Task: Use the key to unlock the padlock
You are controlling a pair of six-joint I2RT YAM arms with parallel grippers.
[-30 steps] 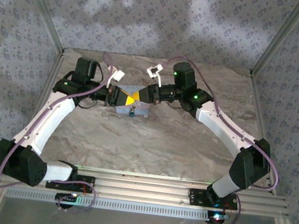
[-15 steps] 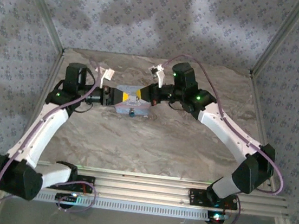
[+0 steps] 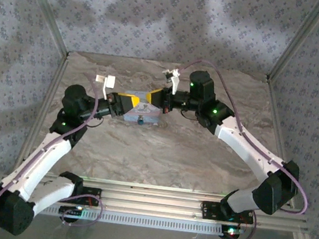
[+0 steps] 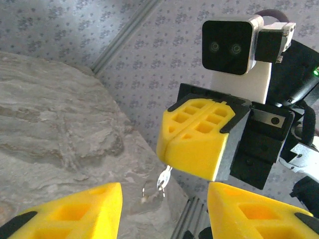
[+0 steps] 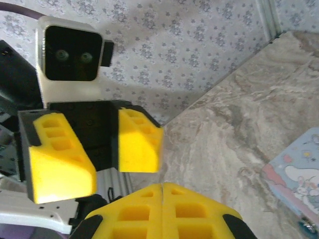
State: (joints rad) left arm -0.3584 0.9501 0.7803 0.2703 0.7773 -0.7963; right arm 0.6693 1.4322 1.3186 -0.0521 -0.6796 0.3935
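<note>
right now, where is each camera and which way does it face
Top external: above and behind the robot, looking down on the table; both arms show.
Left wrist: faces the right end effector, shut on the key; own open fingers at the bottom.
Right wrist: faces the left end effector; own shut fingers at the bottom.
Shared: top external and right wrist both show the tin.

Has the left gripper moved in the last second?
Yes. The left gripper has pulled back a little leftward.
</note>
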